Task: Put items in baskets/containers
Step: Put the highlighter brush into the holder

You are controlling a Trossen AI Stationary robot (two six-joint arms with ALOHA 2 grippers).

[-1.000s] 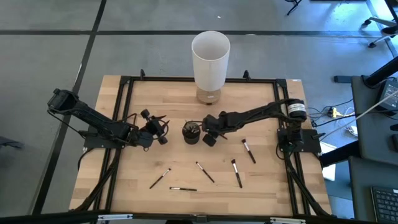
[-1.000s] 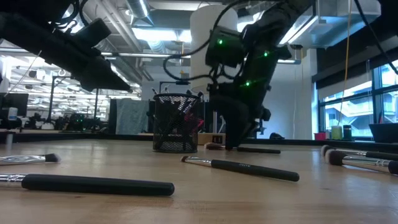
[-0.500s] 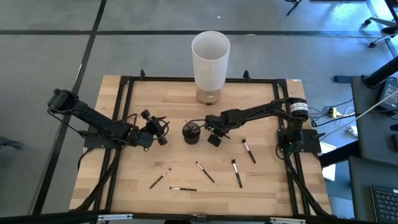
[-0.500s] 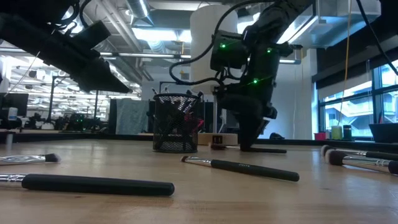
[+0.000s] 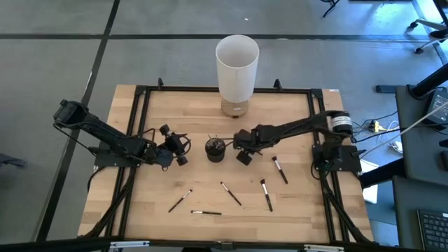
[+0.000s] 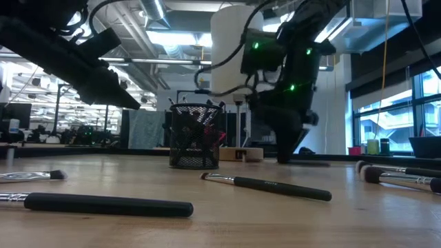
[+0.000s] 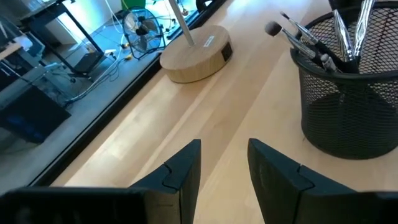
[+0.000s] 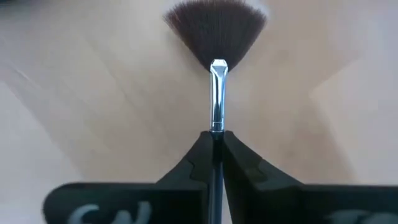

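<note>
The dark mesh cup (image 5: pixel 215 149) stands mid-table with several brushes upright in it; the left wrist view shows it close (image 7: pixel 348 93). Several dark-handled brushes lie flat on the near half of the table (image 5: pixel 231 194) (image 5: pixel 267 194) (image 5: pixel 280 169) (image 5: pixel 180 200). My right gripper (image 5: pixel 242 155) is just right of the cup, low over the wood, shut on a fan brush (image 8: pixel 216 28). My left gripper (image 5: pixel 179 148) hovers left of the cup, open (image 7: pixel 224 168), holding nothing. My right gripper pinches the fan brush between its two fingers (image 8: pixel 199 158), on the dark handle just behind the silver ferrule (image 8: pixel 216 93). The ferrule and fanned bristles stick out ahead of the fingertips. The gripper reaches down to table level (image 6: pixel 286 155); whether the brush rests on the wood, I cannot tell.
A tall white cylinder (image 5: pixel 236 66) on a round wooden base (image 7: pixel 196 59) stands at the far edge behind the cup. Black frame rails (image 5: pixel 140 112) run along the left, right and far sides. Bare wood lies between the loose brushes and the cup.
My right gripper has moved toward the table's right edge, away from the cup, staying low, and has gone from part open to shut, now on the fan brush.
</note>
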